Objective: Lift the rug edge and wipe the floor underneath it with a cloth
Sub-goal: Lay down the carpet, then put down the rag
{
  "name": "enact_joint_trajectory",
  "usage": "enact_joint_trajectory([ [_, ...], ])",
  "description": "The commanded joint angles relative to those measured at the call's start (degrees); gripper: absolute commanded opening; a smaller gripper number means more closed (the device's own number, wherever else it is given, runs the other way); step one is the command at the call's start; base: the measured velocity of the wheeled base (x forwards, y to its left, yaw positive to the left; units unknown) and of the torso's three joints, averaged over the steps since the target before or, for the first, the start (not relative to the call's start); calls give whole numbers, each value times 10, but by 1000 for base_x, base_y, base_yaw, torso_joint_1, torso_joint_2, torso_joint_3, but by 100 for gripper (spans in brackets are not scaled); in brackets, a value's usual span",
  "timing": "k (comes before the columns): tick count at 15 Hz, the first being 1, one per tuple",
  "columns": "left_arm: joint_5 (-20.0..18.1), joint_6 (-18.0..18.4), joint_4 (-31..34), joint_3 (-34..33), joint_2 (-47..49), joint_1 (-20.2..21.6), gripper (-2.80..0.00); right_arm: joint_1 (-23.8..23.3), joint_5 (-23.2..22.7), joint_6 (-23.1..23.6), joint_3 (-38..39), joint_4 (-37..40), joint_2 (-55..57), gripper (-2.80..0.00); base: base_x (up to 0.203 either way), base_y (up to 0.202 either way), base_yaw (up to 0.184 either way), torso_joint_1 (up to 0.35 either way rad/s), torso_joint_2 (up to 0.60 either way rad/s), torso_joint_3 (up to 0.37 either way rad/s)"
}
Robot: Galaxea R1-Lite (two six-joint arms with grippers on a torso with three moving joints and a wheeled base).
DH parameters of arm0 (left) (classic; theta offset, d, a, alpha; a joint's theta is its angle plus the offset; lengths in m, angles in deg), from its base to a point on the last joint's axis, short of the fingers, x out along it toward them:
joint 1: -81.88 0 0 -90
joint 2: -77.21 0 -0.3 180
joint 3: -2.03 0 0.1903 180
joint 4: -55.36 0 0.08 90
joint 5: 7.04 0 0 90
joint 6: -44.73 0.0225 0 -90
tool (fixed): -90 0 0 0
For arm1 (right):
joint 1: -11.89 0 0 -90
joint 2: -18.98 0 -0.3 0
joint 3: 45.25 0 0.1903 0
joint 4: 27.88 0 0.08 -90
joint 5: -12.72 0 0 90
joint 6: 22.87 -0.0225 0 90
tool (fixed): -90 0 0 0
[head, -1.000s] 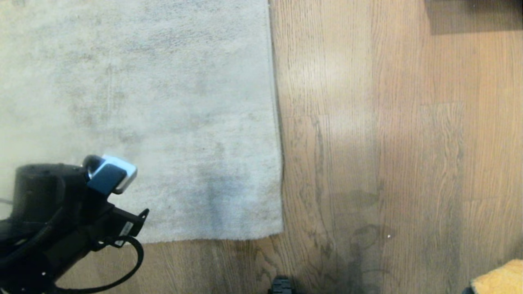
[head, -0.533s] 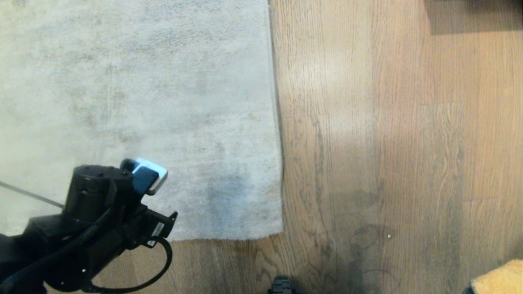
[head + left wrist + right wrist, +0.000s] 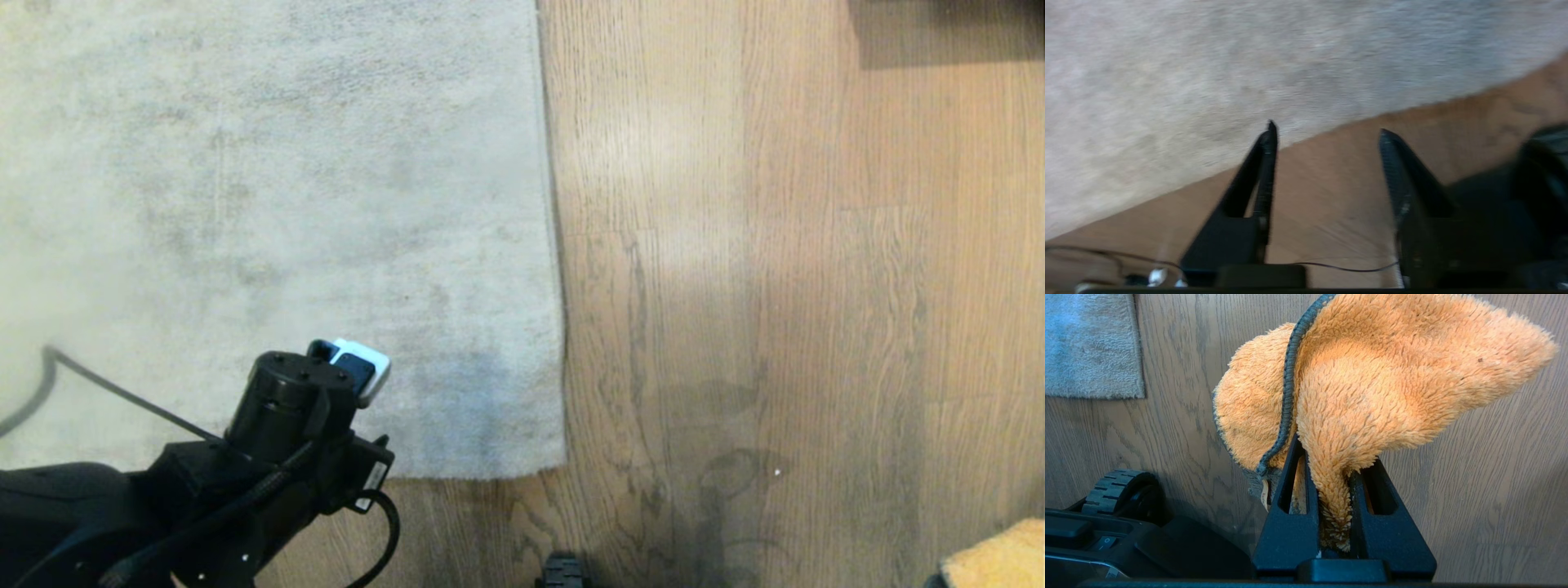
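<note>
The light grey rug [image 3: 286, 180] lies flat on the brown wood floor [image 3: 775, 286], its near rug edge [image 3: 457, 476] running to a corner at centre. My left arm [image 3: 294, 408] hangs over that near edge, left of the corner. In the left wrist view the left gripper [image 3: 1327, 127] is open, with bare floor between the fingers and the rug edge [image 3: 1355, 119] just past the tips. The orange fluffy cloth [image 3: 1372, 375] with dark trim is pinched in my right gripper [image 3: 1333, 457], which is shut on it. A bit of the cloth [image 3: 996, 559] shows at the lower right.
A wheel of my base [image 3: 563, 572] pokes in at the bottom centre, also seen as a wheel [image 3: 1114, 490] in the right wrist view. A dark shape [image 3: 947, 33] sits at the far right. A thin cable [image 3: 98, 384] trails over the rug.
My left arm has swung right along the near rug edge toward the corner. The right arm and cloth have not moved.
</note>
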Motion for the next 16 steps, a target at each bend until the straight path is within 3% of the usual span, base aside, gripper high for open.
enact_joint_trajectory([
  [1, 2, -24, -1, -3, 20, -28, -280, 0, 0, 1, 0, 0, 1, -280, 0, 0, 0, 0, 0, 0],
  [4, 1, -94, -1, -8, 65, -65, -280, 0, 0, 1, 0, 0, 1, -280, 0, 0, 0, 0, 0, 0],
  [10, 2, -106, -32, -13, 149, -68, -280, 0, 0, 1, 0, 0, 1, -280, 0, 0, 0, 0, 0, 0],
  [13, 2, -106, -184, -26, 255, -69, -280, 0, 0, 1, 0, 0, 1, -280, 0, 0, 0, 0, 0, 0],
  [16, 3, -105, -426, -32, 385, -71, -280, 0, 0, 1, 0, 0, 1, -280, 0, 0, 0, 0, 0, 0],
])
